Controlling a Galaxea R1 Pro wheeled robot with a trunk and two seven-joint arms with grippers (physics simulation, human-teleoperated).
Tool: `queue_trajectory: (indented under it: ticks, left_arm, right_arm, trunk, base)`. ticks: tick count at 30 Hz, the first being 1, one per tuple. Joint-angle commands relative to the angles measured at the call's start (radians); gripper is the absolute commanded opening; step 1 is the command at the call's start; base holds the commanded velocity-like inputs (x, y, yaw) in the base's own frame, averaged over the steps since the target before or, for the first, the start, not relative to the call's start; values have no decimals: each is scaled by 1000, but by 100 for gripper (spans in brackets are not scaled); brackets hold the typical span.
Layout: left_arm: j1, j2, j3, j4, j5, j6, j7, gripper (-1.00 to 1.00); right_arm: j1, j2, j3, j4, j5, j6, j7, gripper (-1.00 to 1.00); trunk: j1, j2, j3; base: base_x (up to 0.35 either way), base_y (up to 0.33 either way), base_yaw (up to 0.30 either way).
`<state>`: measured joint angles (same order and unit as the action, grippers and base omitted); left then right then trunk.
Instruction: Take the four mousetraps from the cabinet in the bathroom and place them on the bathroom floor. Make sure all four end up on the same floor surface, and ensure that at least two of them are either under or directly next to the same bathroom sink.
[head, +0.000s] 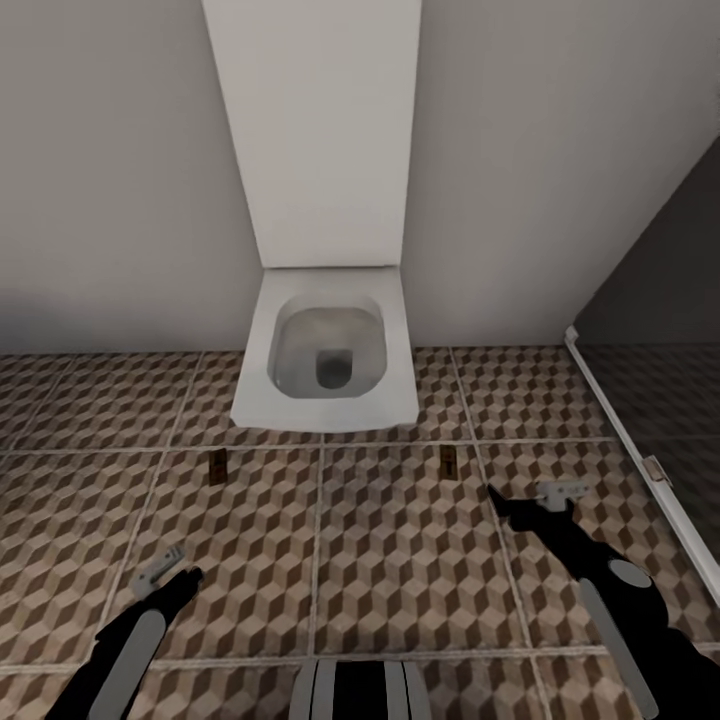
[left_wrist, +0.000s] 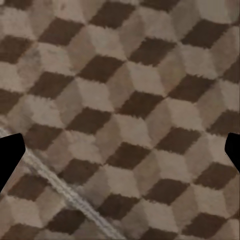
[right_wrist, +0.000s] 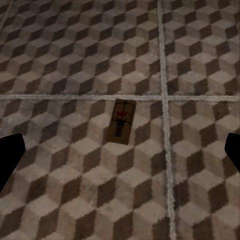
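Observation:
Two mousetraps lie flat on the cube-patterned bathroom floor (head: 400, 560) in front of the toilet, one at the left (head: 217, 467) and one at the right (head: 449, 462). My right gripper (head: 560, 492) hangs open just right of the right-hand trap, empty. The right wrist view looks down on that mousetrap (right_wrist: 121, 127), tan with dark metal, ahead of the open gripper (right_wrist: 120, 155). My left gripper (head: 160, 572) is open low over the tiles, below and left of the left trap; in its wrist view the open gripper (left_wrist: 120, 150) faces bare floor (left_wrist: 125, 100). The cabinet and sink are out of view.
A white wall-hung toilet (head: 325, 360) with its lid up stands against the pale wall straight ahead. A dark glass shower partition with a white frame (head: 640, 450) and a small hinge (head: 657, 470) runs along the right side. Open tiles lie between my arms.

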<state>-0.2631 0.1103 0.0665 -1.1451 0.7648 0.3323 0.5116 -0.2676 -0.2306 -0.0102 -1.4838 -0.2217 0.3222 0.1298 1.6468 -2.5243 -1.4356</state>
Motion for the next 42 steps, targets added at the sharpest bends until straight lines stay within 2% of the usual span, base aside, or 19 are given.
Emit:
queue_trajectory:
  ticks: [1,7,13,16,20,21,24,27,31,42]
  left_arm:
    - [-2,-1,0,8,0,-9,0,100]
    - [-7,-2,1,28,1,-31,-13,100]
    - [-11,-4,1,41,-2,-38,-57,100]
    - [-13,-4,1,47,-1,-39,-83,100]
    - [-15,-5,1,50,1,-39,-103,100]
    - [-15,-5,1,50,1,-39,-103,100]
    - [-16,-6,0,52,1,-38,-110,100]
    - [-16,-12,0,52,0,-37,-113,100]
    - [-16,-33,-5,41,-8,-36,-108,100]
    - [-9,-44,-43,12,-19,-5,-102,100]
  right_arm:
    - [5,-1,0,-4,0,0,0,100]
    - [18,-2,-2,-14,1,2,0,100]
    - [22,-2,-2,-21,-1,12,1,100]
    - [23,-2,-14,-22,-2,57,1,100]
    - [15,-2,-47,-22,-2,184,0,100]
    - [15,-2,-47,-22,-2,184,0,100]
    - [-1,-1,-64,-28,-2,271,0,100]
    - [-24,-1,-73,-42,-2,324,-1,100]
    - [-41,0,-78,-70,-3,359,0,100]
    - [-43,2,-72,-111,0,370,2,100]
  trunk:
    - [0,0,4]
    - [-3,2,27]
    - [-6,3,50]
    - [-7,4,62]
    - [-9,5,77]
    - [-9,5,81]
    - [-11,6,93]
    - [-12,6,105]
    - [-14,7,120]
    - [-19,10,163]
  base:
    - [0,0,0]
    - [0,0,0]
    - [0,0,0]
    - [0,0,0]
    - [0,0,0]
    - [0,0,0]
    - [0,0,0]
    - [0,0,0]
    - [0,0,0]
    - [0,0,0]
